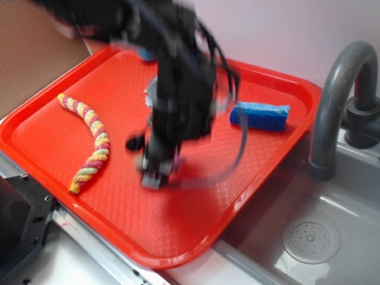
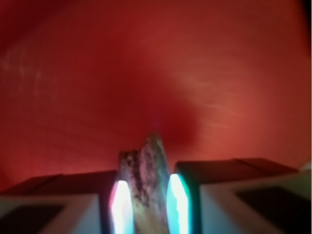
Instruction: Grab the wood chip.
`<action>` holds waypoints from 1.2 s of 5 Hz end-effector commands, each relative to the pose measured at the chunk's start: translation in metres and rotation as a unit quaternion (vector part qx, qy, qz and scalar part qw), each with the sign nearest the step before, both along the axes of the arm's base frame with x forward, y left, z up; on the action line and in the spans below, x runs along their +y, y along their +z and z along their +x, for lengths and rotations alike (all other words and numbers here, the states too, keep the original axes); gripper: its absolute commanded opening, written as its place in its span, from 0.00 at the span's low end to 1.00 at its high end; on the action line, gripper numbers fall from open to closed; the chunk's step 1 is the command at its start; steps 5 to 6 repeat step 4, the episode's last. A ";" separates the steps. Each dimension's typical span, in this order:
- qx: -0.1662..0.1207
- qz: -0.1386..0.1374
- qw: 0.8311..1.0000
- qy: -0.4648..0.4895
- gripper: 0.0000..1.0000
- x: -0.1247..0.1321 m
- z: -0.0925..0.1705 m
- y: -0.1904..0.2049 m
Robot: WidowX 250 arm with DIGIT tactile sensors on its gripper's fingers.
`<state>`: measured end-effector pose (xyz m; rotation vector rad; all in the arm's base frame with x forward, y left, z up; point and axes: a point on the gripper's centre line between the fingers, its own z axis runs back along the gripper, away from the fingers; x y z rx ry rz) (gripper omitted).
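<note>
Closest to the wrist lens, wood chip (image 2: 145, 180) clamped between both fingers (image 2: 122, 207) of the gripper (image 1: 155, 173), tip pointing forward over the red tray (image 1: 261, 148). Left of the gripper, twisted rope (image 1: 92, 139); right and well apart, blue sponge (image 1: 260, 116).

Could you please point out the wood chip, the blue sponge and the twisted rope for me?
wood chip (image 2: 145, 180): wrist view, its rough middle between the claw fingers.
blue sponge (image 1: 260, 115): exterior view, its top face.
twisted rope (image 1: 97, 138): exterior view, mid-curve.
</note>
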<state>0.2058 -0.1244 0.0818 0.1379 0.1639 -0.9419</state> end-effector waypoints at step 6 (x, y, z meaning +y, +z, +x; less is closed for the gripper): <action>-0.124 -0.153 0.843 0.500 0.00 0.083 -0.040 0.187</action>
